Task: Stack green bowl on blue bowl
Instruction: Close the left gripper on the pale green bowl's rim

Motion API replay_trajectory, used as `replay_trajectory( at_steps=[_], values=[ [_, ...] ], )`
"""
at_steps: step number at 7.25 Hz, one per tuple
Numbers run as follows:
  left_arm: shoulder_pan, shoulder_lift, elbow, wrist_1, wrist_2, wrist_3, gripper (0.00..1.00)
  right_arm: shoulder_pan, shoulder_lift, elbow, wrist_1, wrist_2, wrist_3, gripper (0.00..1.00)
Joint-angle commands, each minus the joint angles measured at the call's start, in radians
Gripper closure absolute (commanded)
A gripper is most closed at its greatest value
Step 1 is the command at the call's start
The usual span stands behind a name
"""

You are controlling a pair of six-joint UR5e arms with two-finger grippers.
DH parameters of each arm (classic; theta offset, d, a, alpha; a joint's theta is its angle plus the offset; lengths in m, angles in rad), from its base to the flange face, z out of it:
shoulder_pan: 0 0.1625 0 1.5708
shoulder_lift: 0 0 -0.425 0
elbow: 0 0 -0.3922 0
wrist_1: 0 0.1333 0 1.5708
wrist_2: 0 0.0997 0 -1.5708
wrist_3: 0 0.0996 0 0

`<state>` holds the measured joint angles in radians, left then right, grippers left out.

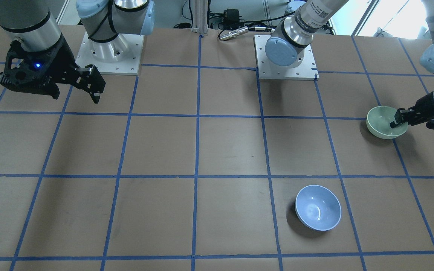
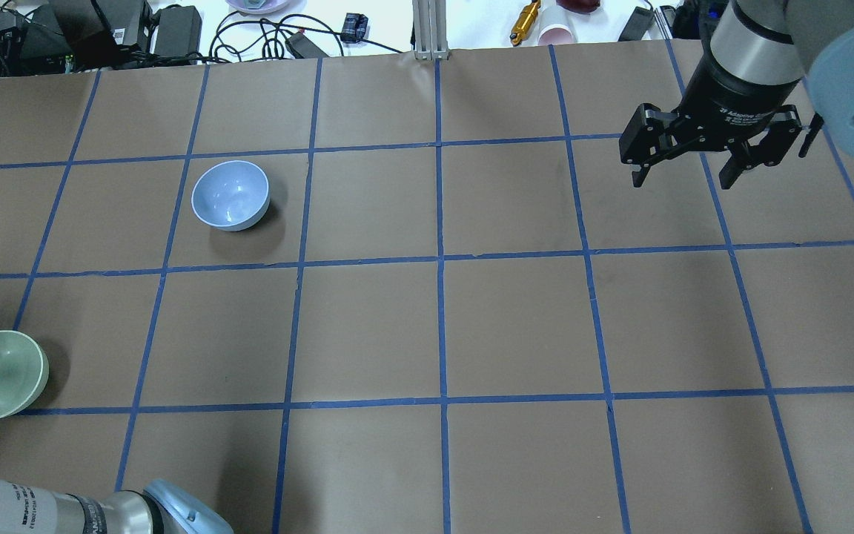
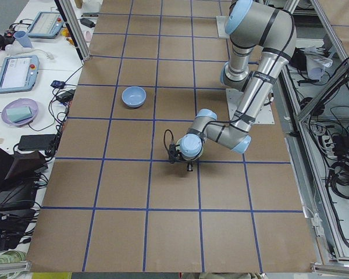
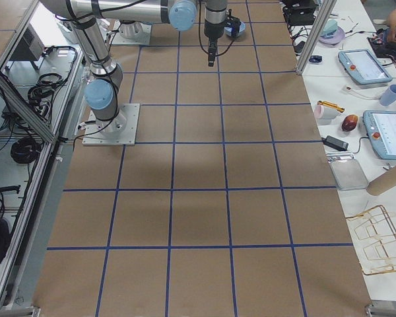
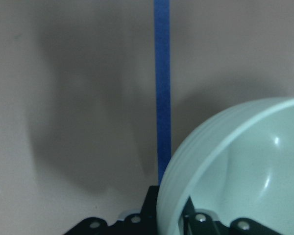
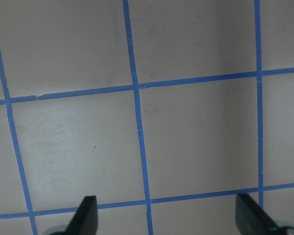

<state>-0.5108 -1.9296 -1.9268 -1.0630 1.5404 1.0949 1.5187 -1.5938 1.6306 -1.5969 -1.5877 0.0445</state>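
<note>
The green bowl (image 1: 383, 121) is on my left side, also seen in the overhead view (image 2: 8, 371). My left gripper (image 1: 396, 122) is shut on its rim, one finger inside and one outside; the left wrist view shows the rim (image 5: 220, 147) between the fingers. I cannot tell whether the bowl touches the table. The blue bowl (image 1: 318, 207) stands upright and alone, about one and a half grid squares from the green one (image 2: 230, 195). My right gripper (image 2: 683, 180) is open and empty, raised above the table on the far right side (image 1: 93, 86).
The brown table carries a grid of blue tape lines (image 2: 439, 259). The arm bases (image 1: 108, 49) stand on white plates at the robot's edge. Cables, power bricks and small items (image 2: 175, 26) lie beyond the far edge.
</note>
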Motion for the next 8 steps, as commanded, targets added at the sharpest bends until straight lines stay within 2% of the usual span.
replay_trajectory(
  at_steps=[1, 5, 8],
  values=[
    [0.002, 0.009, 0.009, -0.035, -0.014, 0.002, 1.00, 0.000, 0.000, 0.000, 0.000, 0.000, 0.000, 0.00],
    [-0.005, 0.036, 0.015, -0.054, -0.023, -0.003, 1.00, 0.000, 0.000, 0.001, 0.000, 0.000, 0.000, 0.00],
    [-0.049, 0.050, 0.202, -0.300, -0.072, -0.052, 1.00, 0.000, 0.000, 0.000, 0.000, 0.000, 0.000, 0.00]
  ],
)
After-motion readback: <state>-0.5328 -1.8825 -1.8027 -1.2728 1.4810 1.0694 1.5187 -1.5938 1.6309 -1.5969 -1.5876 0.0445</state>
